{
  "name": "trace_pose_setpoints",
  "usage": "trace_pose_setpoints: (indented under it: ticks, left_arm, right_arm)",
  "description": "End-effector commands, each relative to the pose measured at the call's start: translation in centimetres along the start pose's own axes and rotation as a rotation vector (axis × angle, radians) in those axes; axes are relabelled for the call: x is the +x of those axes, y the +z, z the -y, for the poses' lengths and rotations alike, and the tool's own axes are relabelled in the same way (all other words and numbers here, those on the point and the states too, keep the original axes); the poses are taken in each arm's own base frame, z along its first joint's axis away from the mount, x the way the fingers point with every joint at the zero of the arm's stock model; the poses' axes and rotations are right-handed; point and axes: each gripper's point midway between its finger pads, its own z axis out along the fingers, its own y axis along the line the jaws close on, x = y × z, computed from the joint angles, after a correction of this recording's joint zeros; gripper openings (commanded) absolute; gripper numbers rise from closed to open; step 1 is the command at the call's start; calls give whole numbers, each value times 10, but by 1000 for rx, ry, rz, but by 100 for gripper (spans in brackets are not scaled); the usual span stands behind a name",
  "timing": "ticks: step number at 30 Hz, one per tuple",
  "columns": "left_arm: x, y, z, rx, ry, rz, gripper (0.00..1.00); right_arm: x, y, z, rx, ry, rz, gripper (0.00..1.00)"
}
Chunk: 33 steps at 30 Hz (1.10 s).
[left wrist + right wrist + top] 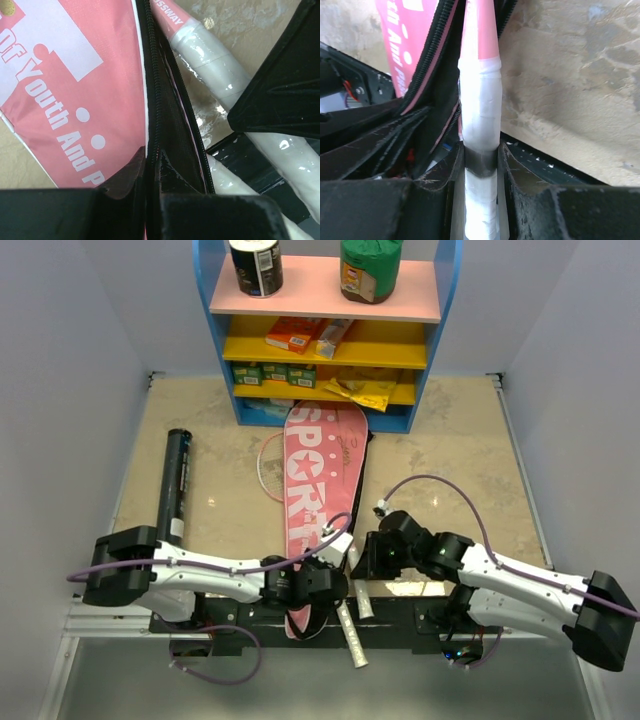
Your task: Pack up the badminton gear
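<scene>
Right gripper (481,161), reaching inward, clamps racket handle (480,100); left gripper (150,170), low, pinches bag (75,85) edge.

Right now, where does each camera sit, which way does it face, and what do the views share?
Top external: above and behind the arm bases, looking down on the table, pink bag and black tube; both arms show.
Left wrist: low over the pink bag, looking along its open zip; left gripper pinches the zip edge.
Right wrist: low beside the bag, looking along a racket handle; right gripper clamps it.
Shared: all three show the pink bag.
</scene>
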Motion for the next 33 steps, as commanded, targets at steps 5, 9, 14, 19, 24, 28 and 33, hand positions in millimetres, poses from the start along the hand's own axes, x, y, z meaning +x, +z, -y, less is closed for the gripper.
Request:
trace_pose_setpoints:
  ticks: [5,9,14,19,24,28,33]
  left_arm:
    - [1,-1,26,49,-183,71,0]
    - [2,3,29,5,-212,85,0]
    - [7,1,31,-119,-268,111,0]
    - [-1,-9,39,-182,-333,178,0]
    - [-9,-27,50,-196,-358,234,0]
    - [-11,-35,60,-190,-381,274,0]
    - [-10,-45,66,-181,-398,300,0]
  right_arm:
    - [-33,-14,-58,-201,94,117,0]
    - [-36,-11,-66,-235,141,127,0]
    - [-38,-6,-71,-244,174,142,0]
    - [-40,4,-72,-240,211,151,0]
    - [-38,15,-75,-243,244,156,0]
    - [-38,22,-82,-279,267,162,0]
    - [-42,30,-86,-292,306,189,0]
